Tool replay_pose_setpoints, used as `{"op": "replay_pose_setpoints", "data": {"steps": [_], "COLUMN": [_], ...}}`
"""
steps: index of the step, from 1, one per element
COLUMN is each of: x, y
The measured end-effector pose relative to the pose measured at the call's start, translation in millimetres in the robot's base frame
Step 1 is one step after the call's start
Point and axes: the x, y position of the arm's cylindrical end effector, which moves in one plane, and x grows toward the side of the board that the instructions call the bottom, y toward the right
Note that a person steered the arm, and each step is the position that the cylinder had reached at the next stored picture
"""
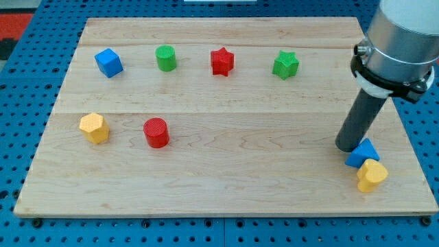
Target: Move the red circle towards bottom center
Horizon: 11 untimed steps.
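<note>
Task not started: red cylindrical circle block (156,132) untouched, far to view's left of my tip (348,147). No jaws; bare rod touching blue triangular block (361,151). Whole push remains.

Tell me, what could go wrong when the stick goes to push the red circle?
My tip sits at the view's right, touching the blue triangle block, far from the red circle. Setting off, it might drag that block. The yellow hexagon block sits just left of the circle; a skewed push could knock it.
</note>
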Motion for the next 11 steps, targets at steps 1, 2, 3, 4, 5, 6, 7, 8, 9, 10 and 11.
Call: {"op": "replay_pose_setpoints", "data": {"steps": [1, 2, 3, 4, 5, 6, 7, 8, 9, 10, 11], "x": [0, -12, -34, -53, -64, -55, -42, -42, -33, -21, -21], "y": [11, -33, -119, -195, -263, -311, -324, -346, -373, -353, -279]}}
